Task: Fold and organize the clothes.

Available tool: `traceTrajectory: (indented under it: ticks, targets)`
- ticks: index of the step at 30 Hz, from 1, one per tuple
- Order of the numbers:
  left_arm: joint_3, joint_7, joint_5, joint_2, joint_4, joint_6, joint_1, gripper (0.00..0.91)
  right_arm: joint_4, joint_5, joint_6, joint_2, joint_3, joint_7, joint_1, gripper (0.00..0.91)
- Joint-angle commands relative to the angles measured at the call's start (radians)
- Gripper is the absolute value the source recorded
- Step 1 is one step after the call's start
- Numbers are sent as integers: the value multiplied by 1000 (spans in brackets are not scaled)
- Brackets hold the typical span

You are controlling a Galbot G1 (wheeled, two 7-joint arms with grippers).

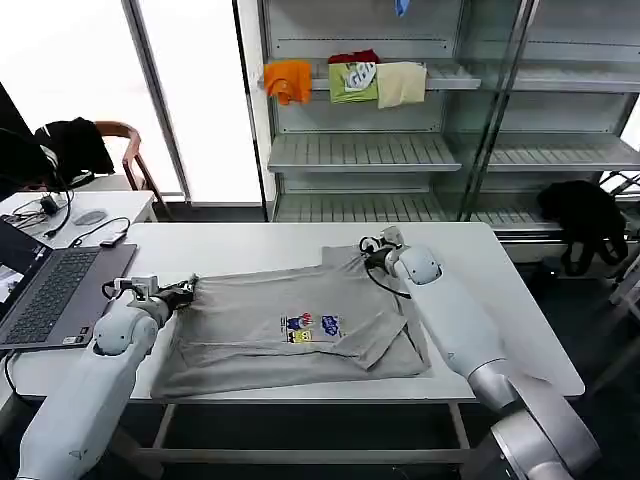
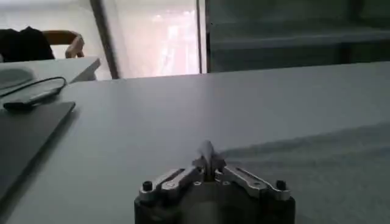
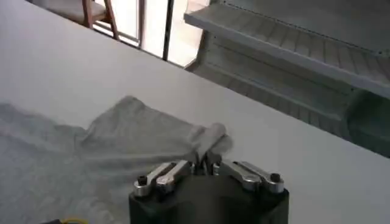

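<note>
The light grey T-shirt (image 1: 250, 335) lies partly folded on the white table (image 1: 500, 300), with its small multicolour print (image 1: 312, 328) facing up. My left gripper (image 1: 186, 292) is shut on the shirt's left edge. In the left wrist view this gripper (image 2: 207, 157) pinches a small tuft of cloth, and the shirt (image 2: 329, 167) spreads off to one side. My right gripper (image 1: 368, 253) is shut on the shirt's far right corner. The right wrist view shows that gripper (image 3: 206, 153) holding a bunched fold of the shirt (image 3: 128, 137) just above the tabletop.
An open laptop (image 1: 50, 290) with cables sits at the table's left end. Behind the table stand metal shelves (image 1: 400, 150) carrying orange, green and cream folded garments. A chair with a black garment (image 1: 75, 140) is at far left. A black bag (image 1: 585, 215) is at right.
</note>
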Motion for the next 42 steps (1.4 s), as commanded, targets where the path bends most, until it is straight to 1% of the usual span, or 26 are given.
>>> traceTrajectory:
  ticks: [1, 7, 10, 12, 15, 18, 20, 21, 24, 26, 28, 30, 33, 35, 36, 37, 38, 39, 40, 41, 42]
  targets:
    - [-4, -8, -65, 13, -99, -16, -9, 10, 91, 61, 12, -11, -17, 18, 15, 0]
    - [-26, -12, -101, 45, -172, -17, 24, 10, 223, 149, -1, -64, -66, 51, 21, 0]
    - [-51, -12, -110, 64, -213, -16, 59, 10, 337, 204, -3, -116, -95, 70, -6, 0]
    - [-74, -11, -114, 83, -262, -16, 106, 10, 423, 238, -3, -167, -117, 78, -39, 0]
    - [-105, -19, -110, 102, -318, -9, 168, 10, 521, 275, -4, -222, -126, 90, -84, 0]
    - [-140, -50, -109, 111, -381, 2, 238, 10, 617, 302, -4, -295, -124, 97, -147, 0]
    - [-156, -78, -109, 112, -414, 3, 274, 10, 654, 307, -4, -319, -114, 98, -175, 0]
    - [-165, -91, -110, 111, -426, 3, 290, 10, 705, 316, -4, -346, -96, 99, -216, 0]
    - [-181, -113, -109, 114, -465, 3, 331, 10, 786, 341, -3, -421, -56, 97, -291, 0]
    - [-183, -109, -110, 114, -483, 3, 347, 10, 817, 344, -3, -446, -28, 94, -324, 0]
    - [-171, -111, -106, 106, -493, 2, 347, 10, 824, 341, -3, -457, 7, 96, -359, 0]
    - [-161, -112, -99, 93, -492, 2, 340, 10, 810, 338, -2, -449, 27, 103, -376, 0]
    - [-142, -114, -89, 78, -476, 2, 324, 10, 764, 311, 0, -412, 38, 108, -371, 0]
    - [-133, -114, -87, 70, -473, 2, 317, 10, 711, 285, 4, -373, 36, 113, -343, 0]
    - [-130, -114, -87, 66, -472, 2, 312, 10, 677, 264, 17, -347, 31, 118, -325, 81]
    - [-127, -115, -86, 62, -469, 1, 309, 10, 652, 249, 24, -341, 27, 119, -307, 685]
    - [-125, -115, -84, 60, -467, 1, 306, 10, 574, 226, 43, -300, 16, 128, -271, 705]
    - [-124, -116, -83, 56, -465, 2, 302, 10, 538, 210, 62, -266, 1, 135, -242, 715]
    - [-124, -116, -83, 54, -464, 1, 301, 10, 504, 205, 70, -259, -4, 136, -229, 786]
    - [-125, -116, -83, 53, -464, 2, 300, 10, 398, 173, 96, -213, -19, 137, -183, 836]
    - [-125, -116, -83, 54, -465, 1, 301, 10, 327, 152, 118, -186, -29, 135, -158, 887]
